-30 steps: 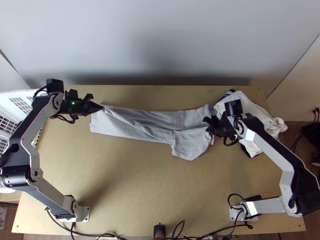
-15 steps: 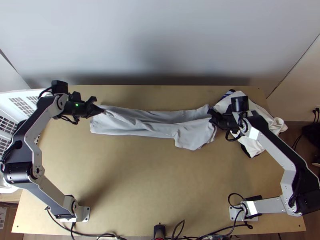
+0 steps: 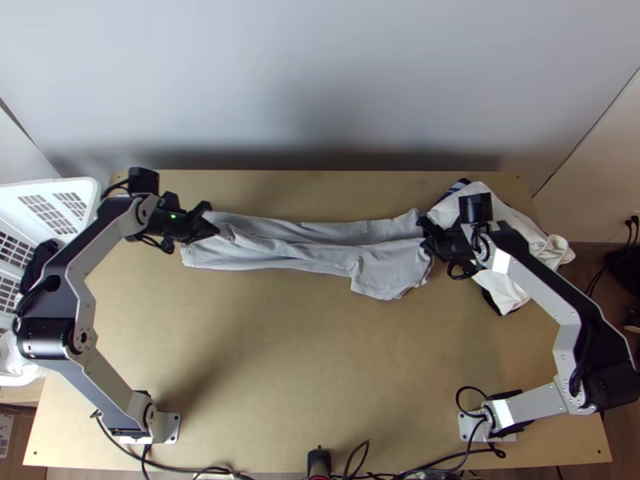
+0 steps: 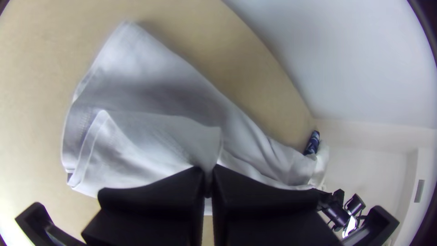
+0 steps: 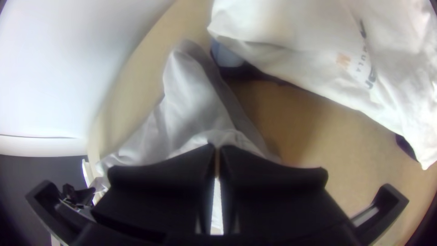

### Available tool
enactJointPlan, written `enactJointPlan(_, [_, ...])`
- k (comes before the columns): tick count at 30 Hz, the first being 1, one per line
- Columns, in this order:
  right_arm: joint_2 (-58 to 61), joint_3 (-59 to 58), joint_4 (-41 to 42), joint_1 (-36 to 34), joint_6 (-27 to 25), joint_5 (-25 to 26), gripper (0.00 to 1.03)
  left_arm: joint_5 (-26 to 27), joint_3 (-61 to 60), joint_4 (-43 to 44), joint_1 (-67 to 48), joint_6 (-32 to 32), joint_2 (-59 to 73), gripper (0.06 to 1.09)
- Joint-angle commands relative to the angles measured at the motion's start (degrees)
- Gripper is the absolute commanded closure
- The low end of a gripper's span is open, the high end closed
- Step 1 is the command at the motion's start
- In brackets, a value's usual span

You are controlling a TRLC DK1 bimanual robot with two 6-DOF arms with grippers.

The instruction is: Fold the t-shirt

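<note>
Pale wall (image 3: 320,80) behind, a light wooden worktop (image 3: 280,360) carries the light grey t-shirt (image 3: 382,276), which we see laid out in a long, narrow strip running from beside the pile of white clothes (image 5: 296,27) toward the opposite side. At the end farthest from the pile, the left gripper (image 4: 208,174) has its jaws closed on a pinch of the upper layer. Just beside the pile, the right gripper (image 5: 217,148) holds another pinch, its jaws drawn nearly together on the cloth.

We judge the job to be partway through. Layers lie one over another along the strip, so a lengthwise fold looks mostly made, but the result is not tidy: ridges run between the two held spots, the layered corners at the end farthest from the pile do not line up, and a squarish flap hangs out on the near side at the end by the pile.

Left to do, as we read it, are laying the held layer down flat, tucking in that flap, letting go, and then folding the strip across its length into a compact bundle; no such crosswise fold shows. Pulled too hard, we think, the thin cloth could skew further or slip free. Well apart from the pile, past the worktop's left end, stands a white basket (image 3: 12,196).
</note>
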Motion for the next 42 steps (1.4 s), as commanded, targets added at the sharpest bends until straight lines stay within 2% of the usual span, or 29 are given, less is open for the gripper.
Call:
enactJointPlan(1, [0.8, 0.0, 0.6, 2.0, 0.9, 1.2, 1.0, -1.2, -0.2, 2.9, -2.6, -3.1, 0.6, 1.05])
enactJointPlan(7, [0.2, -0.1, 0.6, 2.0, 0.7, 1.2, 1.0, 0.4, 0.2, 1.8, -1.4, -3.1, -3.6, 1.05])
enactJointPlan(14, [0.1, -0.3, 0.6, 2.4, 0.9, 1.2, 1.0, 1.7, -1.0, -11.0, -1.7, 7.1, -12.9, 1.05])
enactJointPlan(19, [-1.3, -0.3, 0.6, 2.4, 0.4, 0.9, 1.0, 1.6, -5.4, -11.3, 0.3, 9.0, -21.9, 1.05])
enactJointPlan(25, [-4.8, 0.1, -6.2, 1.6, -3.4, -13.5, 1.0, 3.8, -11.1, -12.0, 3.1, 12.3, -27.1, 1.05])
enactJointPlan(28, [-11.1, -2.4, -7.0, 0.6, -6.3, -20.2, 1.0, 5.5, -13.1, -12.7, 4.1, 12.7, -28.6, 1.05])
enactJointPlan(31, [-16.2, -3.3, -12.6, -0.1, -10.0, -26.0, 1.0, 6.7, -15.5, -13.1, 4.4, 13.0, -29.7, 1.05])
enactJointPlan(36, [-25.8, -7.6, -19.2, 2.2, -13.7, -26.7, 1.0, 9.5, -20.9, -13.3, 3.7, 13.1, -34.3, 1.05])
enactJointPlan(42, [-35.2, -13.1, -23.4, 3.9, -13.7, -26.8, 1.0, 15.3, -26.8, -13.5, 4.7, 13.4, -41.3, 1.05])
